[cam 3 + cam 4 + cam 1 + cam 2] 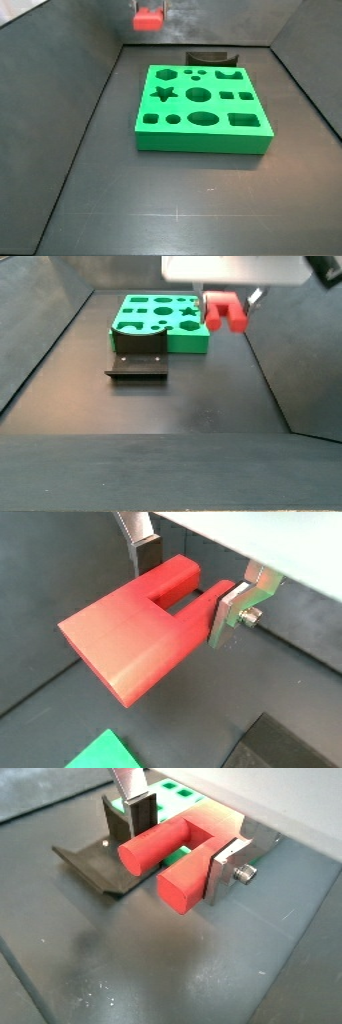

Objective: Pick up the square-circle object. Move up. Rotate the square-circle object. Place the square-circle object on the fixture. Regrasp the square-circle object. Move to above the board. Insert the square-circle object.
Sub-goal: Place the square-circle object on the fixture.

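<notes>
The red block [131, 634], smooth matte plastic with two short prongs at one end, is held in the air above the floor, clamped between the flat silver fingers [230, 612] of the gripper [181, 838], which are closed against its sides. In a side view it [225, 311] is seen raised just right of the green board [160, 321], a flat slab cut with star, hexagon, round and square holes. The dark notched fixture [136, 362] stands just in front of that board on the dull, speckled black floor [174, 200], which is enclosed by dark sloping walls [60, 60].
</notes>
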Robot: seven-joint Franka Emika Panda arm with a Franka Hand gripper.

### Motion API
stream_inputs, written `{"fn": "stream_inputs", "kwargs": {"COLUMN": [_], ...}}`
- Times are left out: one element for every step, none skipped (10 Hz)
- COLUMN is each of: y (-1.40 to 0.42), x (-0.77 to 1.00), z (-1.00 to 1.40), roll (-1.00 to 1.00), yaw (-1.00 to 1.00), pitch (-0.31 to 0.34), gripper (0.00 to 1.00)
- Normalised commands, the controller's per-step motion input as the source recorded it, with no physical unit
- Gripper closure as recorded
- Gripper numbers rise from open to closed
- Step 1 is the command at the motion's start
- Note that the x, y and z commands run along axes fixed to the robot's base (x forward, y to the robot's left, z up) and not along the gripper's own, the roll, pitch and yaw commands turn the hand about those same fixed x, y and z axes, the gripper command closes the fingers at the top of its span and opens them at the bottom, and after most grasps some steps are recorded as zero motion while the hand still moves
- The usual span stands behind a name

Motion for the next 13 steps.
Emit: {"fn": "stream_inputs", "kwargs": {"y": [0.01,0.01,0.01,-0.5,-0.5,-0.43,-0.35,-0.28,-0.24,-0.17,-0.15,-0.09,-0.06], "x": [-0.01,-0.01,0.01,1.0,1.0,1.0,1.0,1.0,1.0,1.0,1.0,0.85,0.73], "z": [0.65,0.49,0.28,0.02,-0.05,-0.05,-0.04,-0.04,-0.04,-0.04,-0.04,-0.03,-0.02], "roll": [0.08,0.08,0.08,0.09,0.1,0.09,0.07,0.06,0.06,0.06,0.06,0.07,0.08], "yaw": [0.0,0.01,0.01,0.44,0.43,0.33,0.22,0.11,0.08,0.06,0.05,0.04,0.04], "pitch": [0.074,0.085,0.1,-0.189,-0.172,-0.144,-0.081,-0.01,0.001,0.015,0.023,0.039,0.051], "gripper": [1.0,1.0,1.0,1.0,1.0,1.0,1.0,1.0,1.0,1.0,1.0,1.0,1.0]}}
